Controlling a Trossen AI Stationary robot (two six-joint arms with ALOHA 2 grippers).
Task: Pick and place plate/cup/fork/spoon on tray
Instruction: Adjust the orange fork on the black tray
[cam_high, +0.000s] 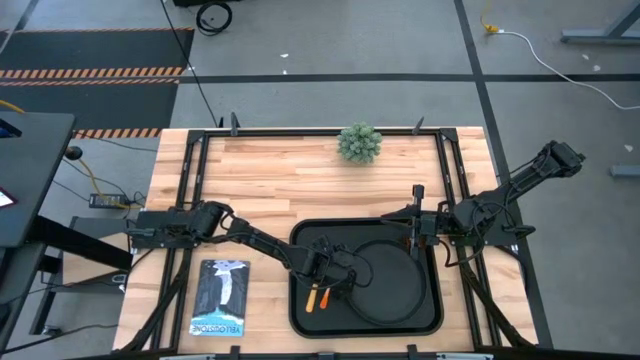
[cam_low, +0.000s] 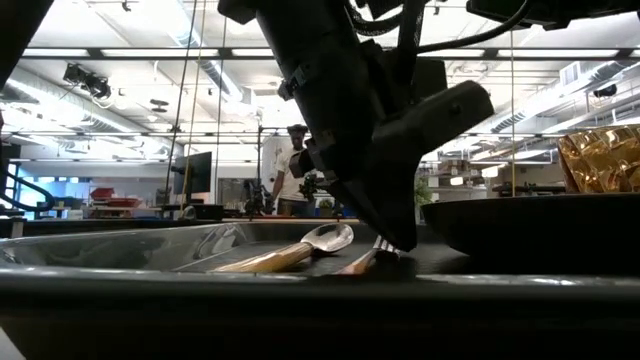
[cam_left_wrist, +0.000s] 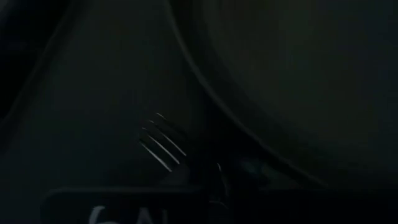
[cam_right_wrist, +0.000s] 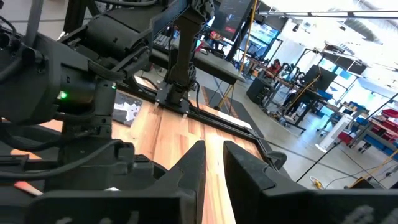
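Observation:
The black tray (cam_high: 297, 320) lies at the table's near middle. The round black plate (cam_high: 392, 285) sits in its right part. The spoon (cam_high: 310, 297) and the red-handled fork (cam_high: 325, 296) lie side by side on the tray floor left of the plate, and both show in the low view: spoon (cam_low: 325, 238), fork (cam_low: 362, 260). My left gripper (cam_high: 338, 275) is down on the fork's tine end. The amber cup (cam_low: 603, 160) shows in the low view, above the plate's rim. My right gripper (cam_high: 416, 222) hangs over the tray's far right edge, slightly open and empty. My left gripper comes from above, slanting down, and meets the fork at its neck, just behind the tines (cam_left_wrist: 163, 144). The fingers (cam_low: 395, 225) close to one point there. The fork lies flat on the tray floor, handle (cam_low: 355, 264) toward the near edge. The contact itself is in deep shadow.
A small green potted plant (cam_high: 359, 142) stands at the table's far middle. A printed booklet (cam_high: 220, 297) lies on the wood left of the tray. A person (cam_low: 293, 175) stands in the room beyond the table.

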